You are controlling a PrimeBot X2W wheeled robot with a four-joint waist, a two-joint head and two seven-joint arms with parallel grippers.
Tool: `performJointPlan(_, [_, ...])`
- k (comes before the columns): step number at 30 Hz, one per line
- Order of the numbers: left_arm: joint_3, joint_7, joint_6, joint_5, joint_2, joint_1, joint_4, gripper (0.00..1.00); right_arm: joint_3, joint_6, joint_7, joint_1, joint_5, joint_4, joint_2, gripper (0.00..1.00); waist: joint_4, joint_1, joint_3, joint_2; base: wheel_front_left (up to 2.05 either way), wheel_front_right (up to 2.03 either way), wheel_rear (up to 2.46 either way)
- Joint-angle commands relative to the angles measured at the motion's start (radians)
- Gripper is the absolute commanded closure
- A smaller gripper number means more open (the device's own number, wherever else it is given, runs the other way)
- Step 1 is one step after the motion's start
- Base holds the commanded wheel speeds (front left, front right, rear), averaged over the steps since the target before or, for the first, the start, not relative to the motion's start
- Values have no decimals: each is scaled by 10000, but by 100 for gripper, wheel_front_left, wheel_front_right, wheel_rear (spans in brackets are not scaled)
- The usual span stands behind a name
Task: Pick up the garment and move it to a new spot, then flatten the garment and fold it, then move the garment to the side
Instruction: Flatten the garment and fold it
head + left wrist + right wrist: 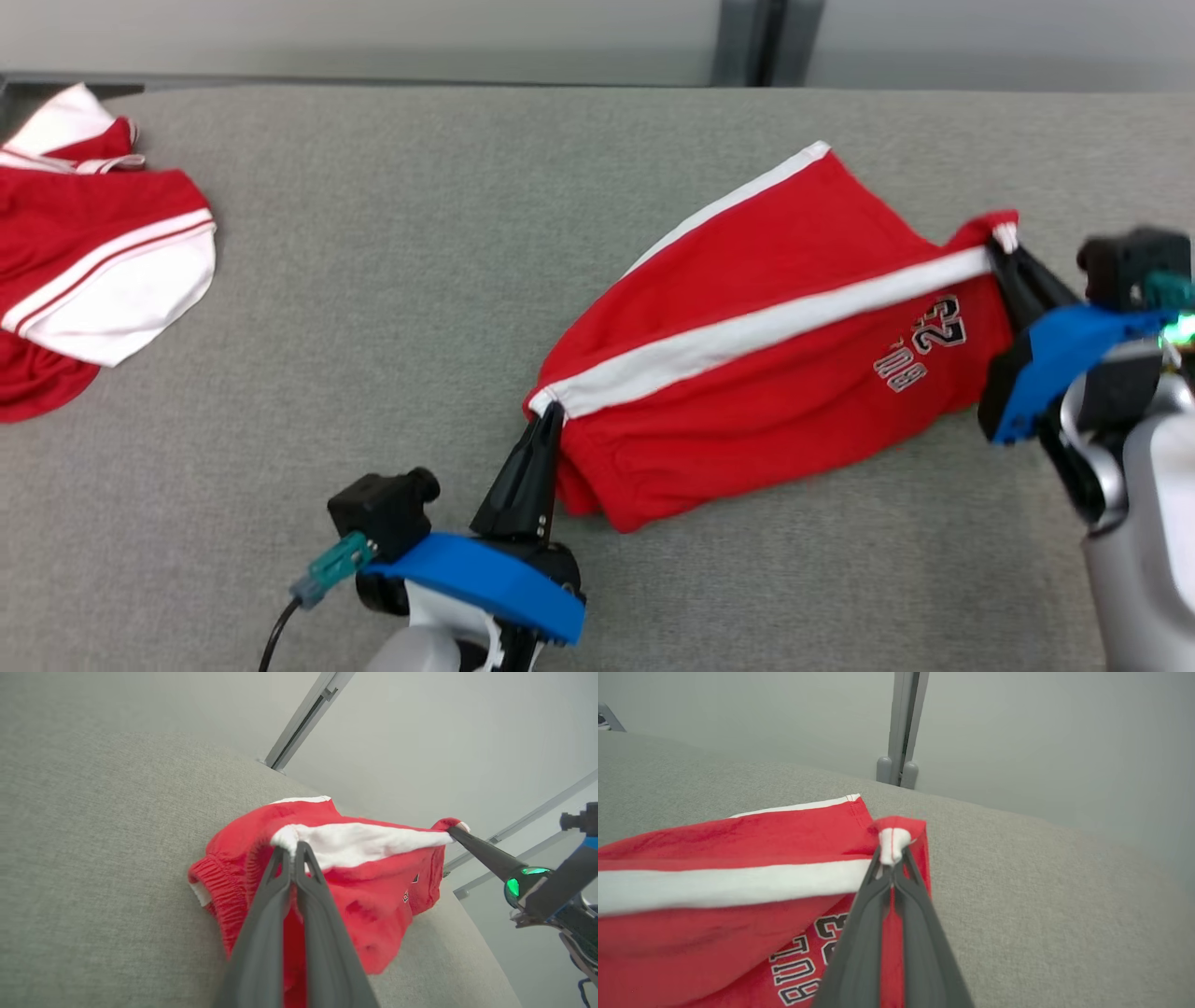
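The left gripper (pixel 552 413) has its 2 dark fingers pressed together, pinching one end of the white stripe (pixel 766 329) on the red shorts (pixel 747 411), at the stretchy waist end. The right gripper (pixel 999 252) is pressed together too, pinching the other end of that stripe, by the leg hem. So the shorts hang between the 2 grippers like a little hammock. The stripe is pulled nearly straight, and the rest of the cloth droops down. Its low edge seems to touch the gray table (pixel 373 280), a bit right of the middle. The letters and numbers (pixel 920 350) sit near the right gripper. I think the step now is to carry the shorts to a new spot and lay them flat. To do it well, both pinches should be tight, because each one grabs just a small bit of cloth and it could slip out. Both arms should move together at the same speed, so the stripe is tight but not yanked. Lower the droopy side first, then pull gently away from it, so the cloth spreads out with no bumps. Another red and white garment (pixel 93 252) lies well apart at the far left, so put the shorts down away from it.
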Motion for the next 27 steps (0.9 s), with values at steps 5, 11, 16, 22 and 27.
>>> performJointPlan(5, [-18, -42, -123, -226, -355, -893, 807, 100, 753, 1, 489, -1938, 183, 1535, -609, 100, 804, -1, 848, 0, 0, 0, 0])
performJointPlan(11, [-157, -340, -79, -581, -602, -1686, 1527, 100, 1508, 1, 750, -3461, 594, 3191, -935, 100, 1279, -1, 1224, 0, 0, 0, 0])
performJointPlan(16, [-301, -537, 19, -888, -679, -2247, 2052, 100, 1790, 1, 528, -4373, 657, 4501, -1047, 100, 1502, -1, 1334, 0, 0, 0, 0])
performJointPlan(22, [-738, -659, 144, -1293, -700, -2628, 2457, 100, 1664, -1, -159, -5220, 463, 5811, -1059, 0, 1584, -1, 1420, 0, 0, 0, 0])
performJointPlan(27, [-1109, -805, 314, -1443, -696, -2761, 2584, 0, 1429, 1, -1049, -5670, 197, 6691, -966, 0, 1504, -1, 1394, 0, 0, 0, 0])
